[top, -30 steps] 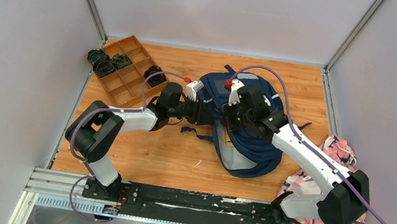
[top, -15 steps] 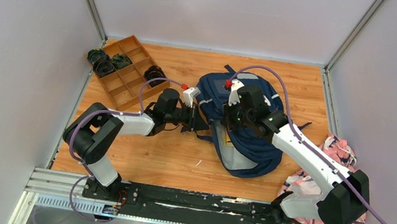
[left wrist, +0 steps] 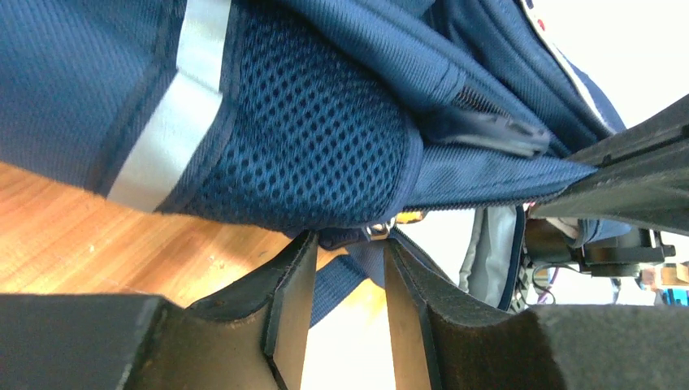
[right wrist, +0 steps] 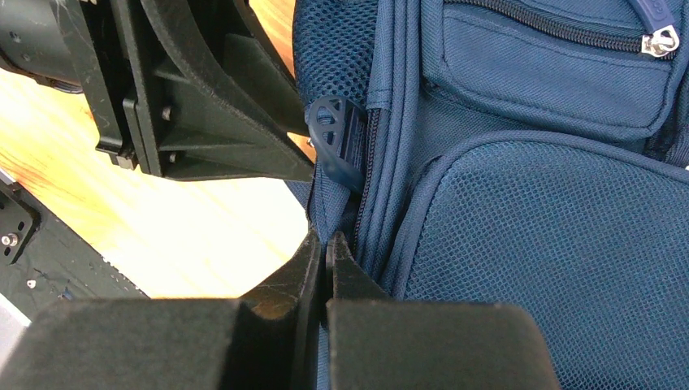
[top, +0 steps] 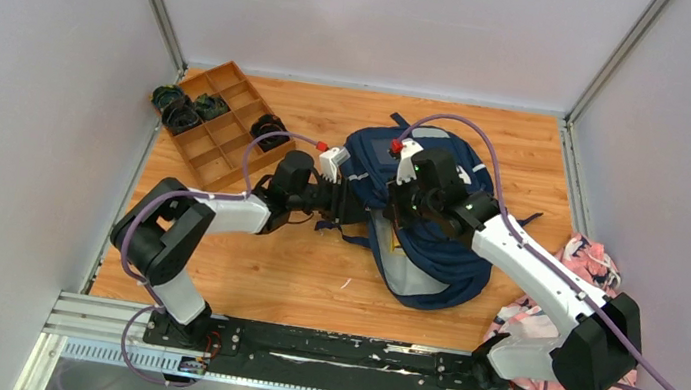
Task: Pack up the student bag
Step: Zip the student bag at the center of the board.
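Observation:
The student bag (top: 434, 257), navy with grey stripes, lies in the middle of the wooden table. My left gripper (top: 349, 201) is at its left edge. In the left wrist view (left wrist: 348, 244) the jaws are open, their tips touch the bag's mesh side (left wrist: 309, 146), and a metal zipper ring (left wrist: 379, 231) and a navy strap lie between them. My right gripper (top: 399, 205) is over the bag's left side. In the right wrist view (right wrist: 326, 244) it is shut on a fold of bag fabric beside the zipper line, just below a dark rubber pull tab (right wrist: 335, 142).
A wooden divided tray (top: 218, 138) with dark coiled items stands at the back left. A pink-and-navy cloth bundle (top: 581, 272) lies at the right edge beside the right arm's base. Grey walls close in on three sides.
My left gripper drew back a little to the left, then moved slightly toward the back of the table, at the bag's edge. The right gripper has kept its hold and barely moved.

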`<state>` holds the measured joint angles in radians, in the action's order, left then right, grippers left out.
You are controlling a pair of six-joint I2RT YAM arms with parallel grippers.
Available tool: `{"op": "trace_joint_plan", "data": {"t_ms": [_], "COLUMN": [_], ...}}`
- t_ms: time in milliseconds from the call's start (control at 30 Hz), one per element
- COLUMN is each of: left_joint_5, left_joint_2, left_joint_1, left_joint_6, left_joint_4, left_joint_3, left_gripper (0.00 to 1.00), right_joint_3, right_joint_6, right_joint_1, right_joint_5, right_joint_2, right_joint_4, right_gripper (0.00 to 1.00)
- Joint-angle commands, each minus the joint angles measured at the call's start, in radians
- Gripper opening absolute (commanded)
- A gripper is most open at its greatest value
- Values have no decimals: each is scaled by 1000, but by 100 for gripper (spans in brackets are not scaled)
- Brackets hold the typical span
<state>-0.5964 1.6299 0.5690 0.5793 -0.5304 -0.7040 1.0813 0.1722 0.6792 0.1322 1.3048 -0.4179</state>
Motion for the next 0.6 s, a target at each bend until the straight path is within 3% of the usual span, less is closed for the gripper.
{"op": "trace_joint_plan", "data": {"t_ms": [0, 367, 567], "left_joint_5": [11, 16, 15], "left_joint_2": [22, 34, 20], "left_joint_1": [3, 3, 3], "left_joint_6": [-1, -1, -11], "left_joint_4": [-40, -41, -42], "left_joint_3": [-58, -63, -48], "left_gripper": [41, 22, 2], "right_joint_3": [16, 16, 16], "right_joint_6": [12, 15, 13], "right_joint_1": [-15, -15, -15], "right_joint_5": [-2, -3, -1], "right_joint_2": [-10, -11, -6], "right_joint_4": [67, 67, 67], "right_gripper": [0, 0, 0]}}
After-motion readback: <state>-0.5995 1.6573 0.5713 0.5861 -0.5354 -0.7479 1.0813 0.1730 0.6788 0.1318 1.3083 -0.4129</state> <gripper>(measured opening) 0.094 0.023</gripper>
